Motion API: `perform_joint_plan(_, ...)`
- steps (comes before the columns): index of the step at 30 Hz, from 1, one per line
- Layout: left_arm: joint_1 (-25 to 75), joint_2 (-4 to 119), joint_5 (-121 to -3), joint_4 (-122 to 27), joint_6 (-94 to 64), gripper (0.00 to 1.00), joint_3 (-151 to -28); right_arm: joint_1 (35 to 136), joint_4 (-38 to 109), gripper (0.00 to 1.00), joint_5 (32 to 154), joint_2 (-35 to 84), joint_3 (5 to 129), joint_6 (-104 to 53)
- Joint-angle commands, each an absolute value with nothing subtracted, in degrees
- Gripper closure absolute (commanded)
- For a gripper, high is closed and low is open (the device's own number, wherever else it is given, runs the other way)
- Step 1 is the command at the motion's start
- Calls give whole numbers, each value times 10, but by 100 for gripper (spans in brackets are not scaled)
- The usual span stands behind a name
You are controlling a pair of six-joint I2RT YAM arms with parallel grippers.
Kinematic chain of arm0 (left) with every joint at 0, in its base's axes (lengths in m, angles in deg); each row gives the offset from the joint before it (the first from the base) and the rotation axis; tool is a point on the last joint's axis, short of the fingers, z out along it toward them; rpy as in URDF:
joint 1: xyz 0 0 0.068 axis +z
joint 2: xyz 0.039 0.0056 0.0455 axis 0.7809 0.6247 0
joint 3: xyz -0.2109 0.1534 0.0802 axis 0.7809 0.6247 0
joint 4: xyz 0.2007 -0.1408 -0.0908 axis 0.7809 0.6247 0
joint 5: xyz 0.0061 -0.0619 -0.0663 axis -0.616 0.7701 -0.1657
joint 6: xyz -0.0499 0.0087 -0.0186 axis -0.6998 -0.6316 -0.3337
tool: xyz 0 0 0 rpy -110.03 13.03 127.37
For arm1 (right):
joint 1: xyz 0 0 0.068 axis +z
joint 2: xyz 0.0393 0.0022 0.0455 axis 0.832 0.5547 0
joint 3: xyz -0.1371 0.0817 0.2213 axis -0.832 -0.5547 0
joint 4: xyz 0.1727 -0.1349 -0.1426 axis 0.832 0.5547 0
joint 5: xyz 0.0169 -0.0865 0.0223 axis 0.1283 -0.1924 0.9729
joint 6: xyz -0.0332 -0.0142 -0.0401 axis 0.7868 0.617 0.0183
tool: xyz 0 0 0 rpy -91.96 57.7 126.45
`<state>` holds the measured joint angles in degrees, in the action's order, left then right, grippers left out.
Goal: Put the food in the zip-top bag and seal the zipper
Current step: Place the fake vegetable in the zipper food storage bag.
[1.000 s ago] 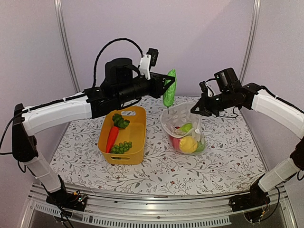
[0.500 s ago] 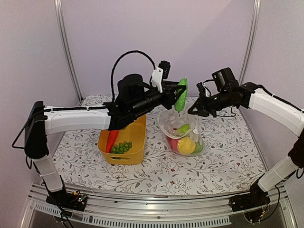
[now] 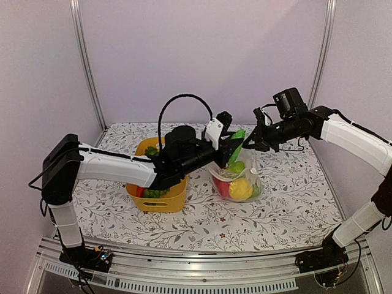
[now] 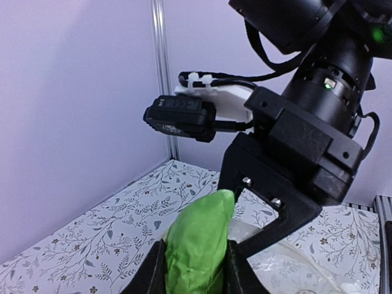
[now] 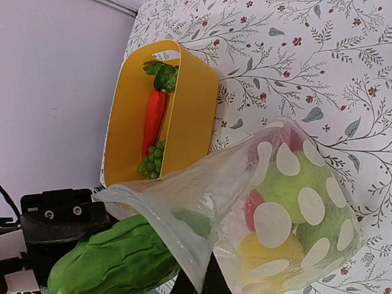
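bagging part done: cucumber at the mouth, zipper open

the bag (image 3: pixel 246 179) stands right of centre on the table (image 3: pixel 288 211), just right of the yellow tub (image 3: pixel 160 202). the right gripper (image 3: pixel 250 143) is pressed together on the far rim of the bag and holds that rim up, so the mouth gapes toward the left. the left gripper (image 3: pixel 231 149) pinches the cucumber (image 3: pixel 237 139) about its middle, one finger on each side, as the left wrist view shows. the cucumber is tilted, and its lower tip is just inside the open mouth, as the right wrist view shows through the plastic. it is gripped and not yet released.

done: the bag already holds the lemon (image 3: pixel 241 188), red pieces and at least one pale green piece, all lying at the bottom.

left: the tub holds the carrot (image 5: pixel 154 114), the green cluster (image 5: pixel 152 160) beside its tip, and a leafy green piece (image 5: pixel 164 76) at its far end. whether that leaf is part of the carrot or a separate item cannot be told. the zipper (image 5: pixel 153 223) along the mouth is unsealed.

judgement: roughly half the food is in. the cucumber needs dropping, the tub needs emptying, and sealing has not begun.
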<state>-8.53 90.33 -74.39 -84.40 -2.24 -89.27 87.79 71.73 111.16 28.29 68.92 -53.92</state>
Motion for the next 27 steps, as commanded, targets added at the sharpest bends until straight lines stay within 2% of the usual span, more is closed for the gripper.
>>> perform_joint_plan(1, -88, 930, -807, -906, -6, 94, -871, 880, 718, 100, 1121, 271, 706, -550)
perform_joint_plan(6, -88, 950, -848, -925, -36, 83, -879, 879, 722, 100, 1121, 268, 706, -550)
perform_joint_plan(13, -90, 930, -854, -874, -56, 45, -909, 880, 722, 100, 1117, 267, 703, -549)
perform_joint_plan(16, -94, 909, -846, -851, -49, 32, -925, 879, 719, 100, 1118, 270, 701, -549)
perform_joint_plan(18, -98, 891, -839, -831, -41, 3, -936, 878, 715, 100, 1120, 271, 701, -550)
perform_joint_plan(21, -102, 851, -846, -778, -62, 0, -959, 877, 710, 100, 1121, 273, 701, -550)
perform_joint_plan(27, -98, 752, -891, -580, -135, 0, -977, 876, 692, 100, 1122, 271, 689, -551)
